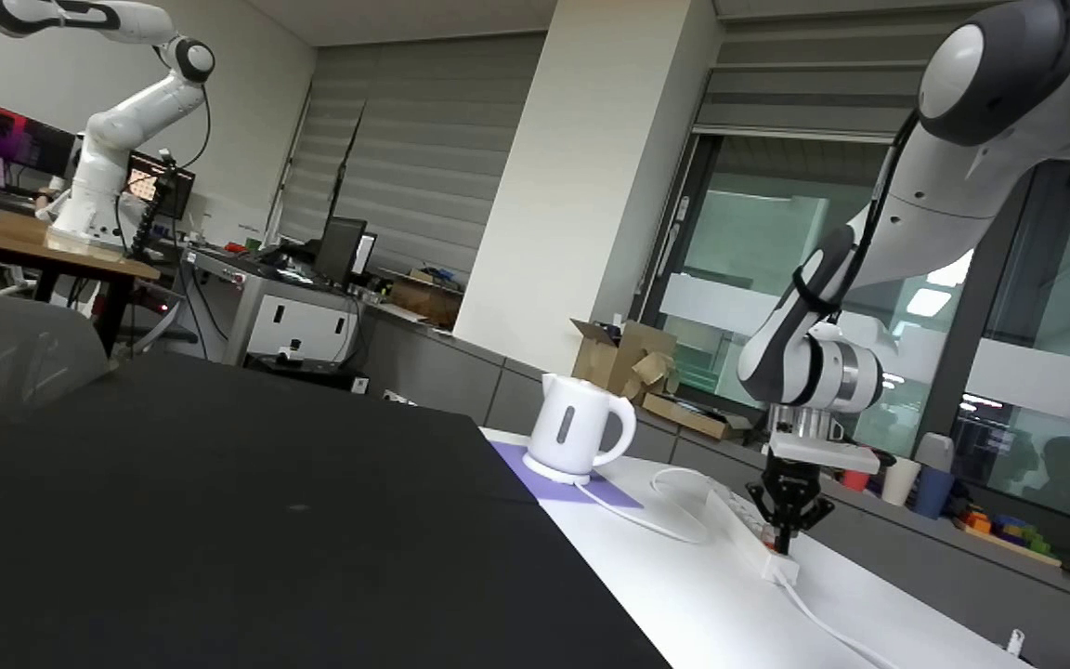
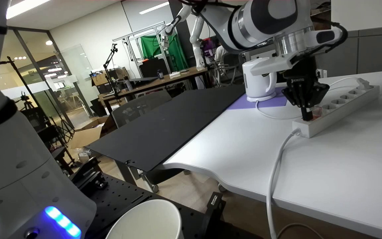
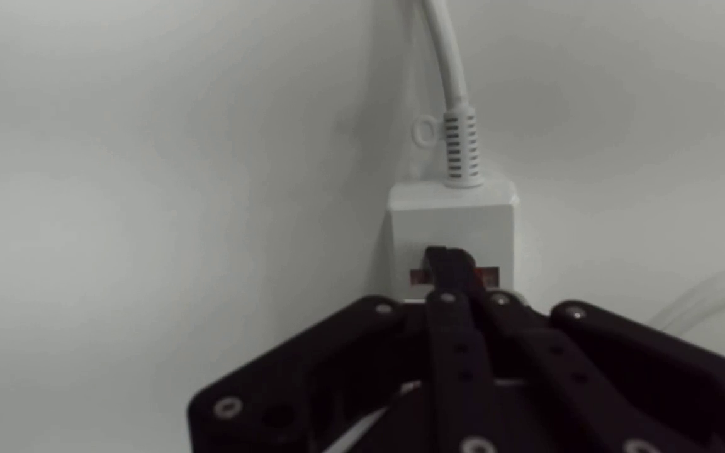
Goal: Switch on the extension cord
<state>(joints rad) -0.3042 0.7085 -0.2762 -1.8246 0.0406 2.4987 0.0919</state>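
The extension cord (image 1: 732, 531) is a long, flat white power strip on the white table. It also shows in an exterior view (image 2: 348, 108) and, at its cable end, in the wrist view (image 3: 454, 223). The reddish-orange switch (image 3: 490, 277) sits near that end; it shows in an exterior view too (image 2: 317, 112). My gripper (image 3: 449, 253) points down with its fingertips together and nothing between them. In both exterior views the gripper (image 1: 782, 544) (image 2: 307, 116) is at the switch end of the strip. The fingertips hide the middle of the switch. I cannot tell whether they press it.
A white kettle (image 1: 575, 427) stands on a purple sheet (image 1: 535, 476) farther along the table, its cord running toward the strip. A white cable (image 2: 277, 162) leaves the strip's near end and hangs over the table edge. A black tabletop (image 2: 184, 116) adjoins the white one.
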